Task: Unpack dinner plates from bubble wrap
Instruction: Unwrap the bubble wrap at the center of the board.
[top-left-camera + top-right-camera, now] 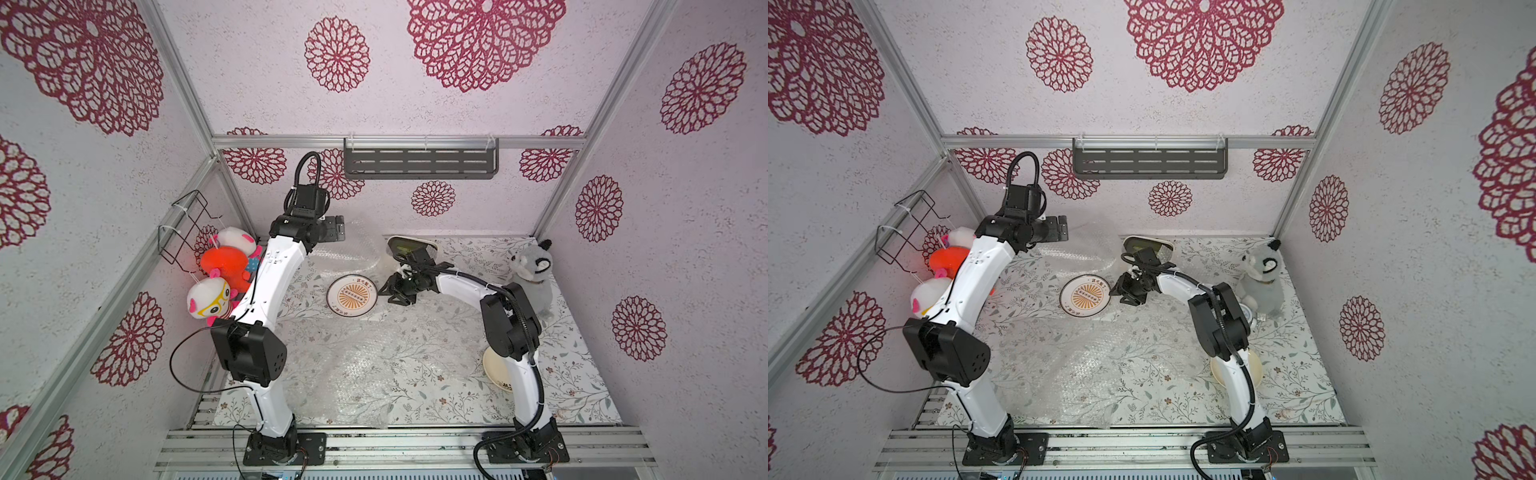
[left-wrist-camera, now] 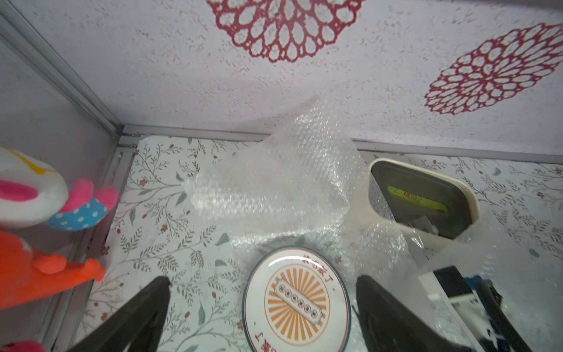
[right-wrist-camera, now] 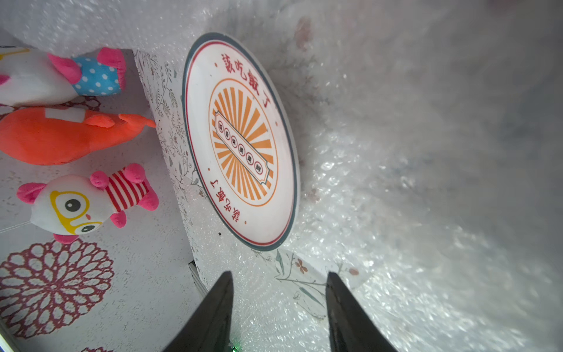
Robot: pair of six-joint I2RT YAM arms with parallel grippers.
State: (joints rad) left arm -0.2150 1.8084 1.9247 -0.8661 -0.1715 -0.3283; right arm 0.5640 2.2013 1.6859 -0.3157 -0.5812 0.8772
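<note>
- Floral-cloth surface (image 1: pixel 582 374) carries everything; we place things by its edges.
- Flat bubble wrap sheet (image 1: pixel 353 374) lies spread over the front-centre and reaches the front edge. Nothing rests on it.
- Crumpled bubble wrap sheet (image 1: pixel 345 249) is heaped at the rear edge and rises against the back wall. In the left wrist view (image 2: pixel 289 183) it partly veils the box beside it.
- Left gripper (image 1: pixel 334 228) hangs raised over the rear-left part. Its jaws are spread wide with nothing between them (image 2: pixel 262 278).
- Right gripper (image 1: pixel 388 291) sits low, just beside the sunburst plate on the side facing the right edge. Its jaws are roughly half apart, and we see only cloth and wrap through the gap (image 3: pixel 279 273).
- Sunburst plate (image 1: pixel 351 296) lies flat and uncovered near the centre, and bubble wrap touches its rear rim (image 2: pixel 297 301).
- Cream plate (image 1: pixel 494 370) sits near the front-right, bare, and the right arm hides much of it.
- Cream box with dark top (image 1: pixel 405 244) stands at the rear edge, and the right wrist overlaps it from above.
- Grey plush (image 1: pixel 534 274) sits at the rear-right corner.
- Three plush toys (image 1: pixel 224 262) hang on the left wall, off the surface.
</note>
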